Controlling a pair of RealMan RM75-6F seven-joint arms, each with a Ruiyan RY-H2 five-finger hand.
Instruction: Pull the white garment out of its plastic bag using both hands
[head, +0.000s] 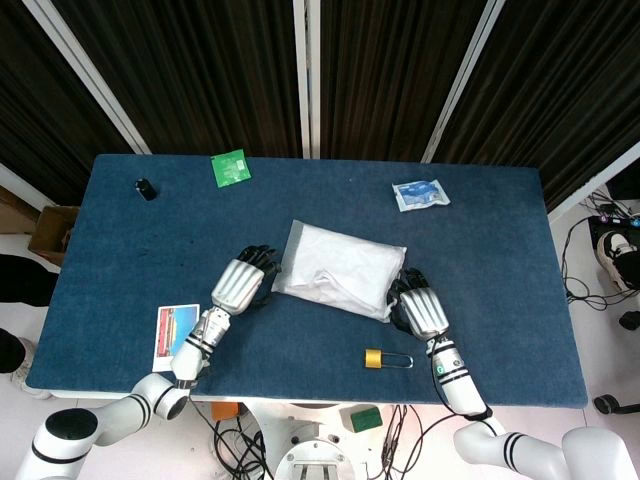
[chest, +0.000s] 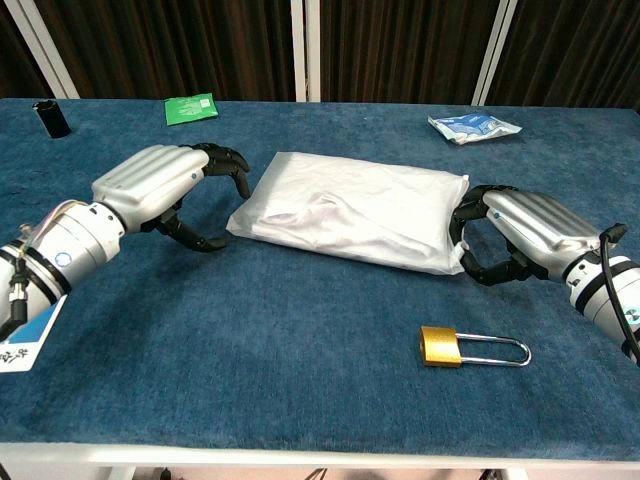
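The clear plastic bag (head: 340, 268) with the white garment inside lies flat at the table's middle, also in the chest view (chest: 350, 210). My left hand (head: 243, 282) hovers just off the bag's left end with fingers spread and curved, holding nothing (chest: 165, 185). My right hand (head: 420, 308) is at the bag's right end (chest: 520, 230). Its curled fingers (chest: 462, 212) touch the bag's edge, and the thumb sits below near the corner. Bare table shows in the gap between thumb and fingers.
A brass padlock (chest: 472, 347) lies in front of my right hand. A green packet (head: 231, 167) and a small black object (head: 146, 189) lie at the far left, a blue-white packet (head: 420, 194) at the far right. A printed card (head: 175, 335) lies near the front left edge.
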